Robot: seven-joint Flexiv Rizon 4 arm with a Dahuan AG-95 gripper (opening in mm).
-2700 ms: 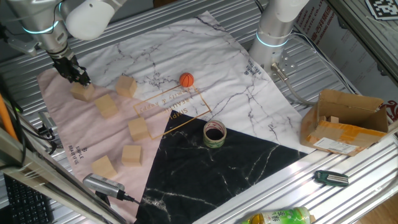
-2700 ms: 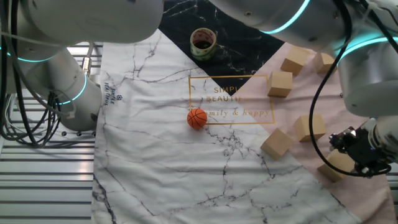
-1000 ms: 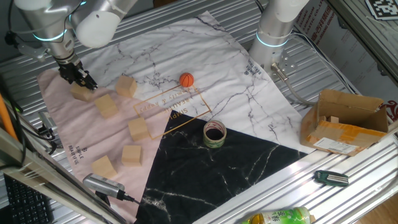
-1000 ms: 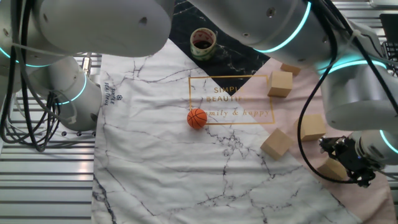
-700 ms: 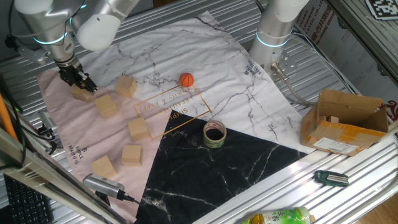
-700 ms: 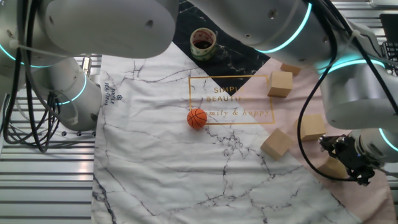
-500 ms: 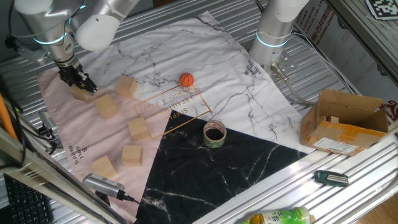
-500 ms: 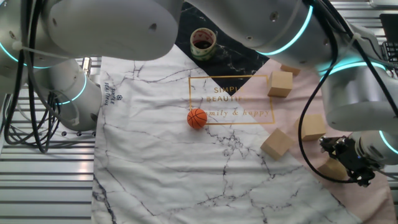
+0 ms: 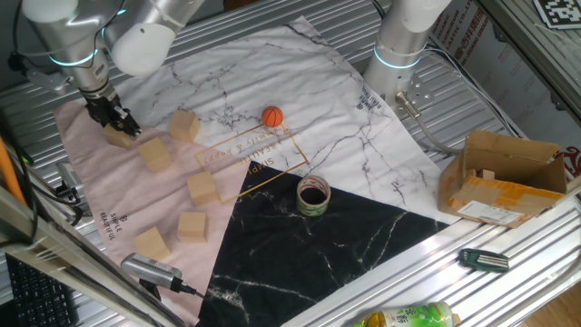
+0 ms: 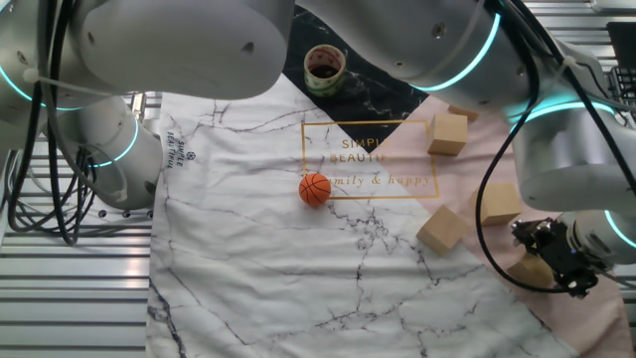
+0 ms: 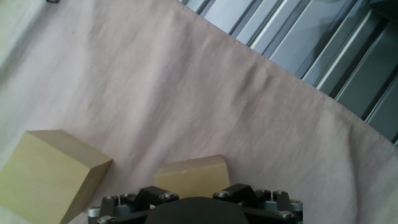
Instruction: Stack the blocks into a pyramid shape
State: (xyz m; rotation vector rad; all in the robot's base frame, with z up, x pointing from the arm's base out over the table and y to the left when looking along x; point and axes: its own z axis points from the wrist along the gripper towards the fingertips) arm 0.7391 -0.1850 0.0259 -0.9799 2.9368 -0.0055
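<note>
Several light-tan wooden blocks lie apart on the pink part of the cloth. The farthest-left block (image 9: pixel 115 137) (image 10: pixel 531 270) (image 11: pixel 191 175) sits between the fingers of my gripper (image 9: pixel 116 122) (image 10: pixel 558 263), which is wide open around it while it rests on the cloth. The other blocks (image 9: pixel 184 125) (image 9: pixel 155 153) (image 9: pixel 201 188) stand alone to its right and toward the front, none stacked. In the hand view a neighbouring block (image 11: pixel 53 175) lies at the lower left. The arm hides part of the pink area in the other fixed view.
An orange ball (image 9: pixel 272 116) and a tape roll (image 9: pixel 313 195) lie on the cloth. A cardboard box (image 9: pixel 504 180) stands at the right, and a second arm's base (image 9: pixel 399 54) at the back. A grey handled tool (image 9: pixel 151 270) lies at the front left. The cloth's edge and metal slats (image 11: pixel 323 56) lie just beyond the gripper.
Since 2.7 s ago the wrist has swung and the gripper has settled lower around the far-left block. Over the last second nothing has visibly moved.
</note>
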